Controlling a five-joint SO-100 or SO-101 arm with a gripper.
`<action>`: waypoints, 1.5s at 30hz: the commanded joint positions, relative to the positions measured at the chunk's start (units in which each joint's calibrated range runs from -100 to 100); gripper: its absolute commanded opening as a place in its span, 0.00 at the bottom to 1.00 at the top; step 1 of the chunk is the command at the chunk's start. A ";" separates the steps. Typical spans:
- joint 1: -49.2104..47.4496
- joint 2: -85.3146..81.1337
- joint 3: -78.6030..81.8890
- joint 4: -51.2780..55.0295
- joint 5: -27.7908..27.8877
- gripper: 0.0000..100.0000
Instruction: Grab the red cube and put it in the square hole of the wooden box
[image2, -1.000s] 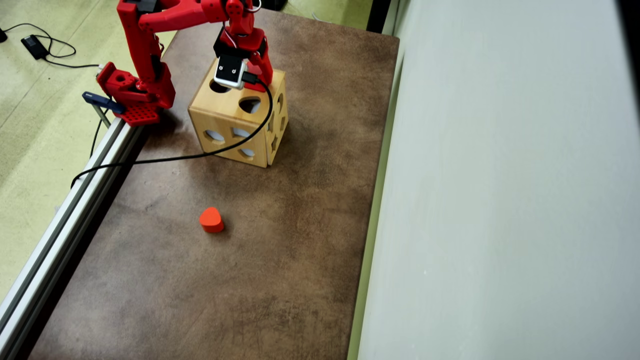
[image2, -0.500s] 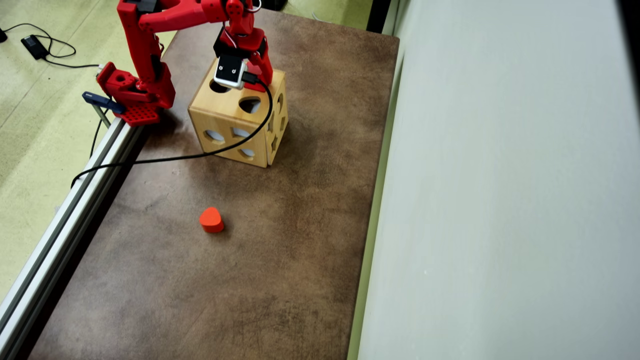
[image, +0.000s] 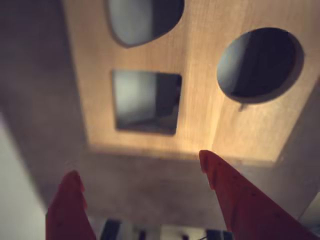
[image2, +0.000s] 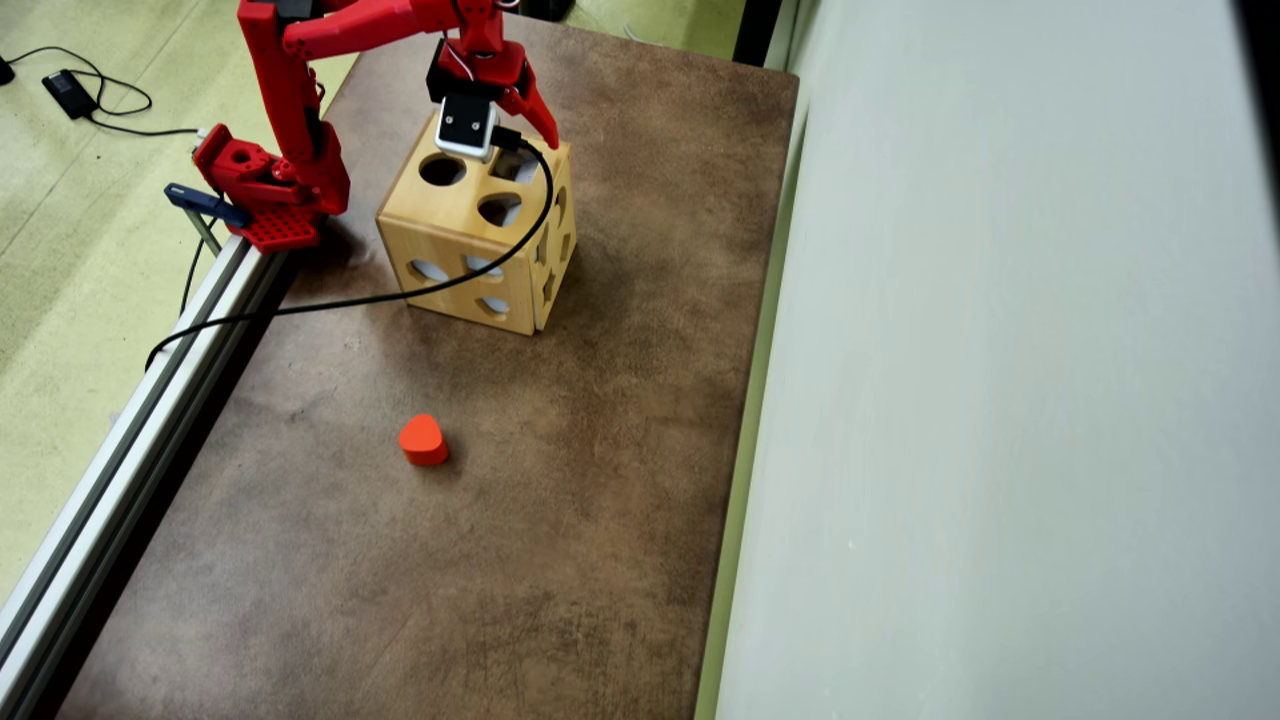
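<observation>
The wooden box (image2: 455, 235) stands at the far end of the brown table, its top showing a round cut-out (image2: 442, 170), a heart-shaped one (image2: 498, 209) and the square hole (image2: 515, 167). My red gripper (image2: 525, 130) hangs over the box's far edge. In the wrist view the box top (image: 200, 75) fills the upper middle of the frame, and the square hole (image: 145, 102) lies just beyond my gripper (image: 139, 165). Its fingers (image: 240, 200) are spread wide, open, with nothing between them. The red cube is out of view; whether it lies inside the box does not show.
An orange-red heart-shaped block (image2: 422, 440) lies alone mid-table. A black cable (image2: 330, 305) trails from the wrist camera across the box front to the aluminium rail (image2: 120, 470) on the left. A pale wall (image2: 1000, 400) borders the table's right edge.
The gripper has opened wider over the box top. The square hole, covered before, now shows. The heart block has not moved.
</observation>
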 joint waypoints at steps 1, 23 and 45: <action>-0.32 -21.71 -0.12 0.49 0.49 0.36; 0.34 -87.87 27.79 0.49 0.54 0.36; 11.49 -89.06 29.76 0.49 0.59 0.36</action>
